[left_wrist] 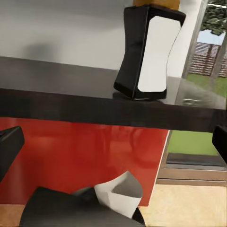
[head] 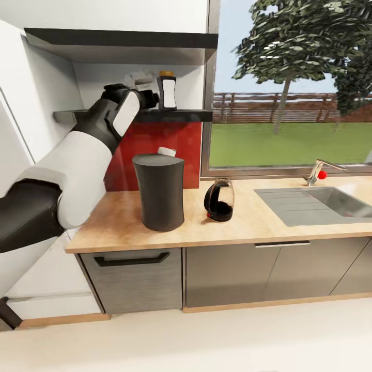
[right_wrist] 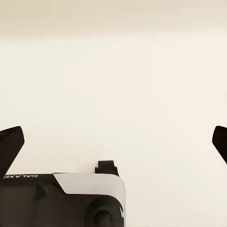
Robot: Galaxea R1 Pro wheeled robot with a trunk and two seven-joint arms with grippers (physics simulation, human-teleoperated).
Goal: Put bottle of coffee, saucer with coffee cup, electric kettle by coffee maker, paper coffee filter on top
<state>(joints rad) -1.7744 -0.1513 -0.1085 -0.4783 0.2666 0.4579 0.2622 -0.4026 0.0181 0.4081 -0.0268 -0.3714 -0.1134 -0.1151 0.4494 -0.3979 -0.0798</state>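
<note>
Head view: the left arm reaches up to the kitchen shelf [head: 175, 115], its left gripper [head: 150, 98] just beside the bottle of coffee [head: 166, 91] standing there. On the countertop [head: 248, 222] stand the coffee maker [head: 158, 192] and electric kettle [head: 219, 200].

Left wrist view: fingers spread wide, holding nothing; the bottle stands ahead, apart; a paper coffee filter [left_wrist: 118, 193] shows below.

Right wrist view: the right gripper [right_wrist: 113, 142] gapes wide over pale floor [right_wrist: 113, 85].

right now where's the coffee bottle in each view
Head view: the coffee bottle stands upright on the dark shelf, upper middle, just beyond the left arm.
Left wrist view: the bottle is at upper middle, on the same shelf.
Right wrist view: not in it.
Shared landmark: the shelf above the red backsplash.
</note>
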